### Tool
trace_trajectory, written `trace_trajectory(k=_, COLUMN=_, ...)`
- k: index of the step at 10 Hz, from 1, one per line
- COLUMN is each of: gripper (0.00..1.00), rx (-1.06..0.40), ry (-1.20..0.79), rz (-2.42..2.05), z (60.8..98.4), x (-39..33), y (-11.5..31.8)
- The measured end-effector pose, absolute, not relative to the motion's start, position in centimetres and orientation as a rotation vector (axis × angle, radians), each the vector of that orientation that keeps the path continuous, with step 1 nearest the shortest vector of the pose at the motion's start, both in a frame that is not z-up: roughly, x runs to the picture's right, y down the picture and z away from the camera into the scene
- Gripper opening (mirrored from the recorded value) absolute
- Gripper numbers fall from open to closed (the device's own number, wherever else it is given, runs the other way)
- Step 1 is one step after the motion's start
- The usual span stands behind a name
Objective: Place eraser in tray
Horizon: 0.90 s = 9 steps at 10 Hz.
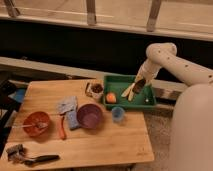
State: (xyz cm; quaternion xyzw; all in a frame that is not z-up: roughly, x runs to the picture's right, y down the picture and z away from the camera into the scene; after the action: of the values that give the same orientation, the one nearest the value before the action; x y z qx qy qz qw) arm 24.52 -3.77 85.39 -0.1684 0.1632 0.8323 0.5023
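Over the tray, right side of the counter: the robot's hand (pixel 134 90) hangs low above the shallow green rectangular plastic tray (pixel 148 102), dark fingers pointing down and to the left.
Hand state: the dark block at the hand is its own fingers; I cannot tell how far the fingers are spread or whether they clasp anything.
Arm pose: the smooth white arm (pixel 170 59) arches up from the lower right, bends at a rounded elbow and slopes down to the tray.
Tray contents: a small round orange object (pixel 111 97) lies near the left end; the raised rim runs all round.
Counter: a light wooden counter (pixel 95 142) with a plain, matte top.
Near the tray: a small blue cup (pixel 118 114) stands just in front; a small dark-filled container (pixel 95 90) stands just left.
Middle: a round purple bowl (pixel 90 115), with a blue-grey sponge (pixel 72 120) beside it and a grey cloth-like piece (pixel 66 105) behind.
Left: an orange bowl (pixel 36 123); a thin orange stick-shaped item (pixel 62 128) lies between it and the sponge.
Front left: a black-handled tool (pixel 40 159) lies flat near the edge.
Room: a dark wall band behind, with a pale ledge and upright posts above.
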Motion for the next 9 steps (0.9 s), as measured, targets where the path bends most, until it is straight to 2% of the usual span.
trace_trajectory(k=2, gripper=0.19, rx=-0.436, ry=0.429, rz=2.042, z=87.6, x=25.1, y=-2.0)
trace_trajectory(k=3, gripper=0.31, rx=-0.454, ry=0.438, rz=2.059, z=88.4, x=25.4, y=-1.3)
trace_trajectory(k=7, gripper=0.72, rx=-0.514, ry=0.418, rz=2.13, z=89.4, x=27.2, y=-0.3)
trace_trajectory(k=9, gripper=0.8, rx=-0.56, ry=0.412, rz=2.139, z=90.0, x=27.0, y=0.4)
